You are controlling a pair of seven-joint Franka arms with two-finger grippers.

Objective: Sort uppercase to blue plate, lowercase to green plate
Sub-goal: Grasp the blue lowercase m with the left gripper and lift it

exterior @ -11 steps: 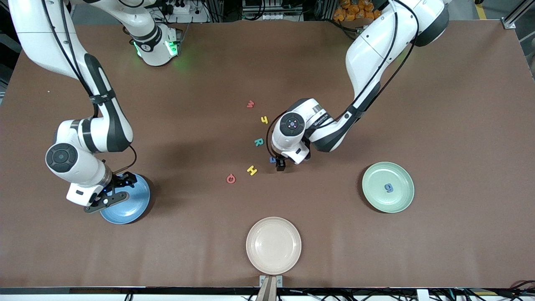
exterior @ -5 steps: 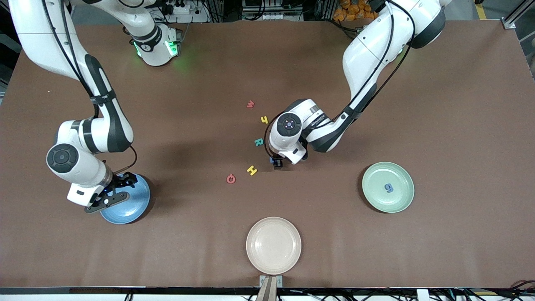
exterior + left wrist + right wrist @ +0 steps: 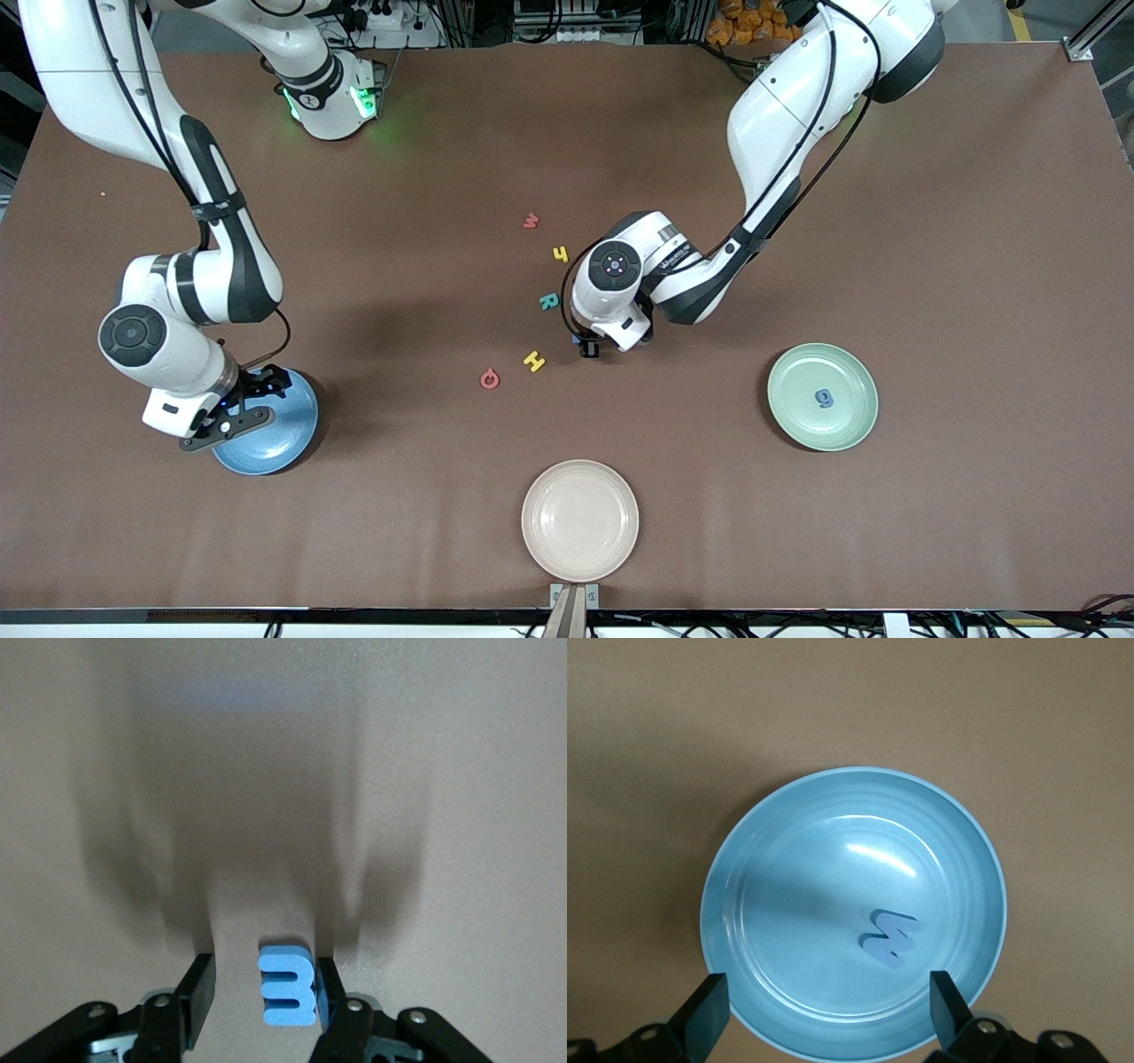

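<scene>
Lettering on left arm wrist, too small to read. Left gripper down at table level, fingers partly apart around blue m; one finger touching it, other apart. Right gripper wide open, holding nothing, over blue plate. Only the right wrist view shows blue M in that plate. Blue g in green plate. R, H, Q on table.

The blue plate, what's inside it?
Inside the blue plate lies one blue M. From the front, the right tool hangs over the plate and hides the letter. Nothing else shows in it.
</scene>
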